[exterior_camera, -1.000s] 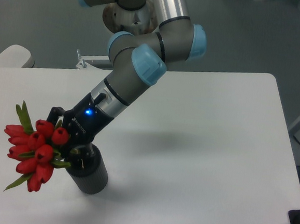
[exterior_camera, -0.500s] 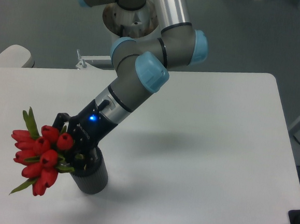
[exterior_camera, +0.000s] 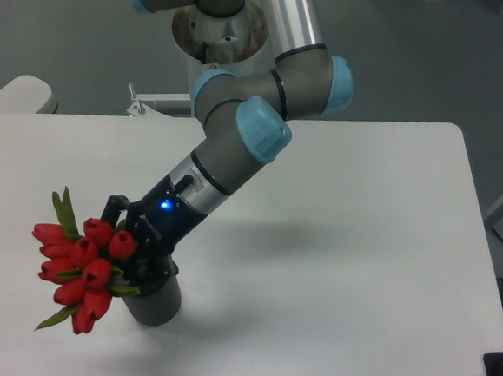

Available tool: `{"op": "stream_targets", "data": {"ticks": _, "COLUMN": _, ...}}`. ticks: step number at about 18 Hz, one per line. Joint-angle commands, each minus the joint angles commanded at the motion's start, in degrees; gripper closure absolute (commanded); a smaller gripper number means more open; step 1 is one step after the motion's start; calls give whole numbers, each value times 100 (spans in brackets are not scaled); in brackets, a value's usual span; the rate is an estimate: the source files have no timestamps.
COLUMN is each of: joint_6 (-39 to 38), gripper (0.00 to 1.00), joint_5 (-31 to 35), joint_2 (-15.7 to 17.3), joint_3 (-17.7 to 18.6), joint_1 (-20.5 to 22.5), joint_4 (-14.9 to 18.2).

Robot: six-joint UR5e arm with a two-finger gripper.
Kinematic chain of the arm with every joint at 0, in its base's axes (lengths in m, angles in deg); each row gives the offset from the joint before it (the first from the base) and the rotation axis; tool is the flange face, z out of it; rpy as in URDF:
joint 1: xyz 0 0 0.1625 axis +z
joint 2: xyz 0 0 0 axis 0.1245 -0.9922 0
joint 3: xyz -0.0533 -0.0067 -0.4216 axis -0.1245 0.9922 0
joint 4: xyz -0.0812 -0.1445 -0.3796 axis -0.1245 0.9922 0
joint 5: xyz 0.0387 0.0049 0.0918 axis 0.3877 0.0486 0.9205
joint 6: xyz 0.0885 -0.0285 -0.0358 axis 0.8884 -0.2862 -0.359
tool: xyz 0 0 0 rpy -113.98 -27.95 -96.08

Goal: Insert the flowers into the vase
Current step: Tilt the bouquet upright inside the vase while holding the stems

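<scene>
**Observer:** Entry, fixed camera. Where is your gripper and what is in it?

**Arm:** My gripper [exterior_camera: 138, 251] sits low over the front left part of the white table [exterior_camera: 360, 249], wrist slanting down from the upper right, blue status light on. It is clamped on the flowers [exterior_camera: 82, 262]. The fingers themselves are partly hidden behind the buds and leaves, so I judge the grip mainly from the bunch hanging at my tip, clear of the table.

**Observer:** Position of the flowers relative to the vase?

**Arm:** The red buds and green leaves hang to the left of the vase [exterior_camera: 156, 299], tilted outward and down, heads pointing toward the table's left edge. The stems run back under my gripper toward the vase mouth. My gripper covers the mouth, so I cannot tell whether the stem ends are inside it.

**Observer:** Vase condition?

**Arm:** Dark grey, ribbed, standing on the table directly below my gripper; it looks slightly tilted, though only its lower body shows.

**Observer:** Surroundings, obstructions?

**Arm:** My own gripper body blocks the view of the rim. The base column [exterior_camera: 220, 29] rises behind the table's far edge. A small metal bracket [exterior_camera: 139, 105] sits at that edge, and a pale rounded object [exterior_camera: 19, 96] lies off the far left corner. Both are well apart from the vase.
</scene>
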Motion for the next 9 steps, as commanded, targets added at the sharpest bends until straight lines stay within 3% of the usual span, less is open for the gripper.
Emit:
{"op": "stream_targets", "data": {"ticks": 4, "joint_6": 26, "gripper": 7, "joint_5": -9, "joint_2": -9, "joint_3": 18, "joint_1": 62, "joint_4": 0}}
{"op": "stream_targets", "data": {"ticks": 9, "joint_6": 97, "gripper": 0, "joint_5": -9, "joint_2": -9, "joint_3": 35, "joint_1": 105, "joint_4": -9}}
